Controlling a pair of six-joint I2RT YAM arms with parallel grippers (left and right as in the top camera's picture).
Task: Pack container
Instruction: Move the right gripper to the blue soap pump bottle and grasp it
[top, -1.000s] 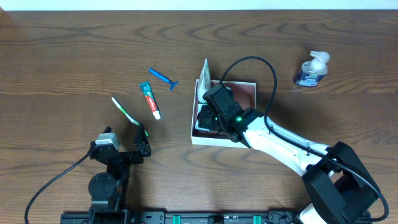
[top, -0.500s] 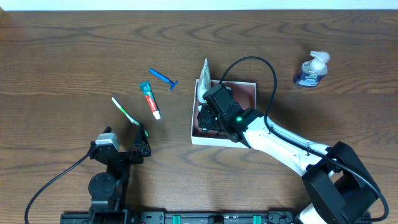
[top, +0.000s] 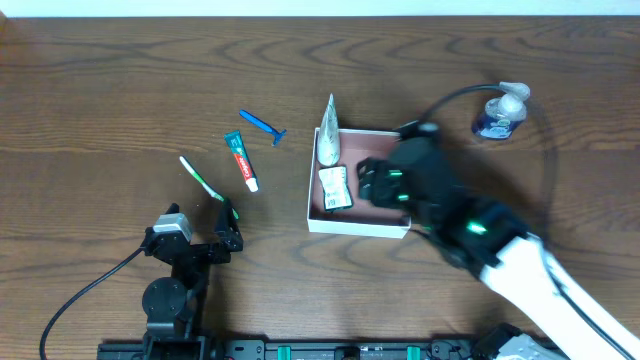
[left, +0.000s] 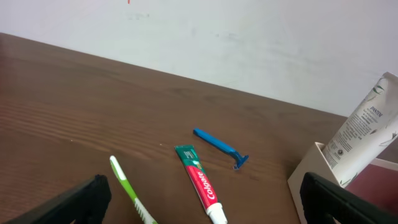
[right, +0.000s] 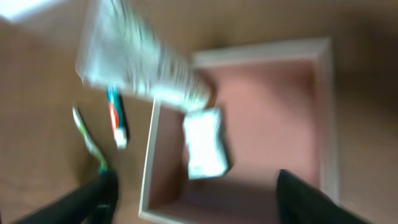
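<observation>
The container (top: 312, 222) is a shallow square box with white walls and a reddish-brown inside (right: 273, 118), at the table's middle. A white tube (top: 329, 130) leans on its far left corner, also in the left wrist view (left: 367, 134) and the right wrist view (right: 134, 59). A small white packet (top: 335, 188) lies inside at the left (right: 205, 143). My right gripper (top: 375, 185) is open and empty above the box, blurred. My left gripper (top: 228, 230) is open and empty near the front left. A toothpaste tube (top: 241, 160), a green toothbrush (top: 200, 178) and a blue razor (top: 263, 125) lie left of the box.
A clear pump bottle with blue liquid (top: 501, 112) stands at the far right. The razor (left: 221, 148), toothpaste (left: 200, 182) and toothbrush (left: 130, 198) lie ahead of my left gripper. A white wall runs behind the table.
My right gripper has let go of the small white packet inside the box and pulled back to the right and up. The left arm has not moved.
</observation>
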